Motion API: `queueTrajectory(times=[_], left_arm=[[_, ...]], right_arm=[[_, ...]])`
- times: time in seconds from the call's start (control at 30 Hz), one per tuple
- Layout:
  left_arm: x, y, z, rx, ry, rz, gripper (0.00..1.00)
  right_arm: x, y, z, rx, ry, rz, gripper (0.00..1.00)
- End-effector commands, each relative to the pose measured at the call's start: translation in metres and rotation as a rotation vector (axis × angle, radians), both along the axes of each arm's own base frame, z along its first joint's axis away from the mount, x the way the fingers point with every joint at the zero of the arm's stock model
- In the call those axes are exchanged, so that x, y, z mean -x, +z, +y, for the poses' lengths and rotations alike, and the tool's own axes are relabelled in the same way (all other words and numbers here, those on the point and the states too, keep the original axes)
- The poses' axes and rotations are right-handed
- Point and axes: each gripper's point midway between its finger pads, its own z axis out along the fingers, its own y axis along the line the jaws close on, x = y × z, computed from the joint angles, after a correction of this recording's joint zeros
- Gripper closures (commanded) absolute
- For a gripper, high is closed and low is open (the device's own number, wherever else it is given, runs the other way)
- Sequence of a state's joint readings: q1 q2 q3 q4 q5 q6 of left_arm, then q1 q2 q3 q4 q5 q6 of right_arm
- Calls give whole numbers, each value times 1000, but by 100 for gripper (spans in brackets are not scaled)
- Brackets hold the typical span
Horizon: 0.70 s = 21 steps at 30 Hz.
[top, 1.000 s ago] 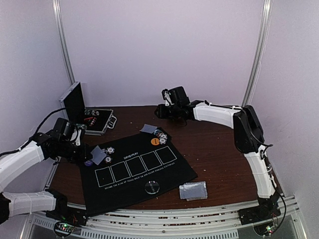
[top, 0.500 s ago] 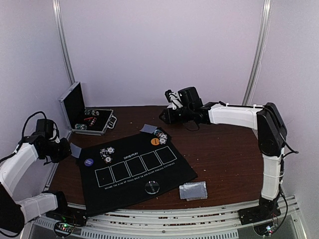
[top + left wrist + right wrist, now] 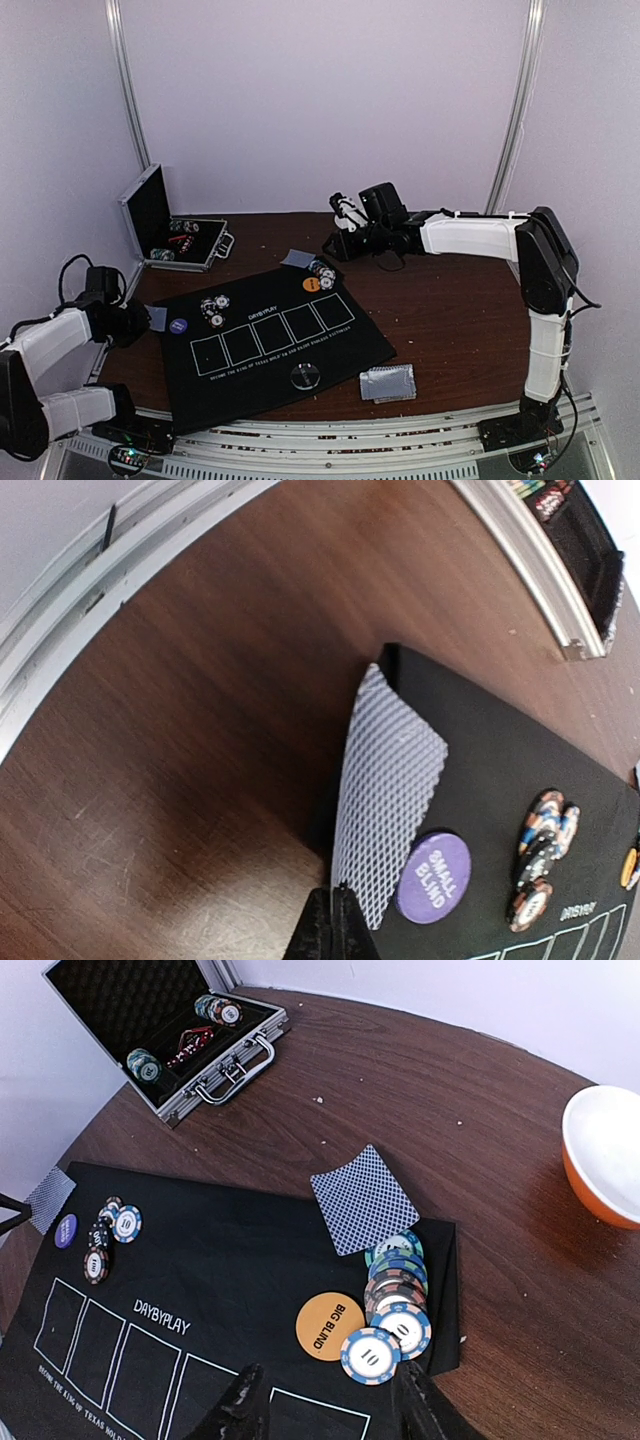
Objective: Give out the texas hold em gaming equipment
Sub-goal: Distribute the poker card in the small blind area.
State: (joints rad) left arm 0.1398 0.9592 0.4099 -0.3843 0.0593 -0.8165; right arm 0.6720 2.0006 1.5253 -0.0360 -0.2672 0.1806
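Observation:
My left gripper [image 3: 335,922] is shut on the edge of a grey-blue-backed card [image 3: 388,780], held on edge over the left border of the black five-box mat [image 3: 350,345]. Beside the card lie the purple "small blind" disc [image 3: 433,877] and a few striped chips [image 3: 540,860]. My right gripper [image 3: 327,1410] hangs open and empty above the mat's far right corner. Below it are an orange "big blind" disc [image 3: 329,1326], a spread of chips [image 3: 398,1295] and a face-down card [image 3: 362,1200]. A clear disc [image 3: 305,376] rests at the mat's near edge.
An open metal case [image 3: 165,235] with chips stands at the back left. The rest of the deck [image 3: 388,383] lies on the wood near the mat's front right. A white bowl with an orange base [image 3: 605,1155] sits behind the right gripper.
My left arm has drawn back to the left and sunk lower, taking the card to the mat's left edge. The right arm has shifted a little to the right.

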Motion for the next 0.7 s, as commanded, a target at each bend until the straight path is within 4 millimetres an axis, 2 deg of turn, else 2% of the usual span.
queueTrajectory(times=[0.0, 0.13, 0.37, 0.43, 0.57, 0.67], left_arm=[[-5, -6, 14, -30, 73, -24, 100], [2, -17, 15, -31, 84, 25, 100], [11, -29, 11, 1, 95, 83, 82], [13, -27, 10, 7, 99, 85, 78], [18, -17, 17, -19, 137, 85, 57], [15, -1, 21, -31, 159, 43, 48]], right_arm=[[8, 12, -7, 6, 16, -5, 55], [12, 18, -10, 8, 19, 0, 55], [20, 18, -14, 17, 27, 14, 55], [21, 18, -15, 21, 29, 17, 55], [25, 23, -19, 31, 33, 15, 55], [28, 26, -24, 51, 30, 6, 55]])
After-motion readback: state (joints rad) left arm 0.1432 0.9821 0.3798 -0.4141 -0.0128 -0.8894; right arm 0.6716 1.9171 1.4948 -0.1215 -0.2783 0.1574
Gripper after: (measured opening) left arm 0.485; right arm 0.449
